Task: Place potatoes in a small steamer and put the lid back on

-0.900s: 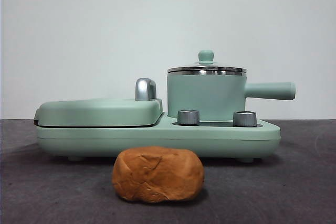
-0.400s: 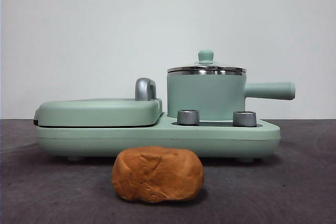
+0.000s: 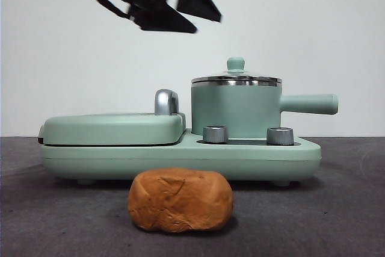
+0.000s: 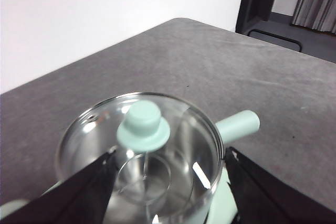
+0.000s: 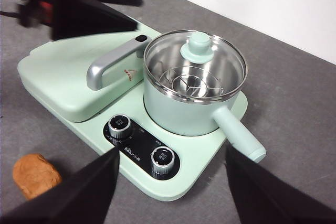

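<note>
Front view: the orange-brown bread (image 3: 180,200) lies on the grey table (image 3: 337,209) before the mint-green cooker (image 3: 180,154); the glass lid (image 3: 236,76) sits on the small steamer (image 3: 236,111).

Left wrist view: the left gripper (image 4: 168,192), jaws spread, hangs above the lid.

Right wrist view: the right gripper (image 5: 170,192), apparently spread, waits high.

I made out small white lettering on the black control panel (image 5: 140,149) between the two knobs (image 5: 119,125), too tiny to read. A small warning triangle sat on the griddle cover (image 5: 129,74), unreadable too.
</note>
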